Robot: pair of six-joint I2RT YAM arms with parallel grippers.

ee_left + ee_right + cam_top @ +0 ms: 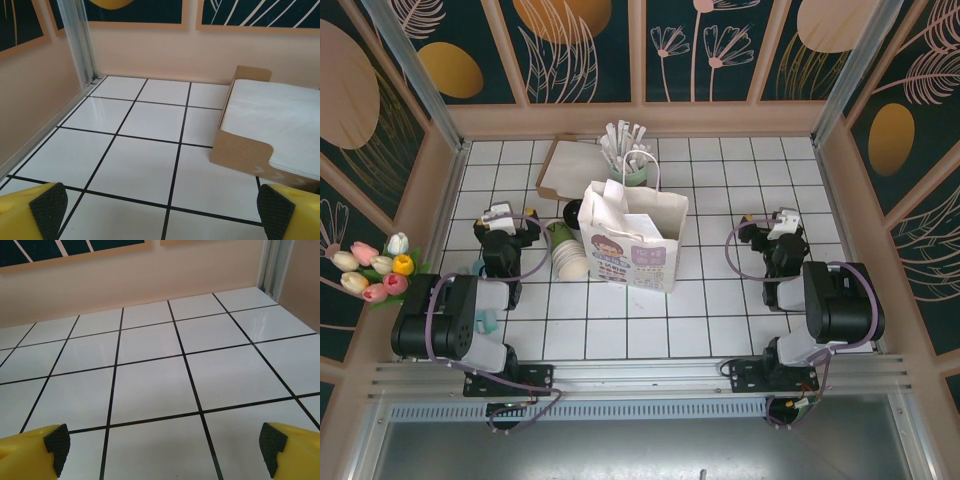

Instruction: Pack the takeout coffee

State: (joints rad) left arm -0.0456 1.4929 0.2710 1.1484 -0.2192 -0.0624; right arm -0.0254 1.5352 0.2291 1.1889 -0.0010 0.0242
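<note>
The black round plastic lid (568, 213) is sitting on the white tiled table (720, 310), just beside the white paper carrier bag (632, 240) on its left; stacked cream paper cups (570, 260) with a small dark-green one at the end are lying next to it; the left gripper (161, 212) is hovering nearby, fingers spread wide and empty, facing a brown cardboard tray of white napkins (235, 150); the right gripper (165, 447) is sitting well apart beyond the bag, likewise gaping and empty.
</note>
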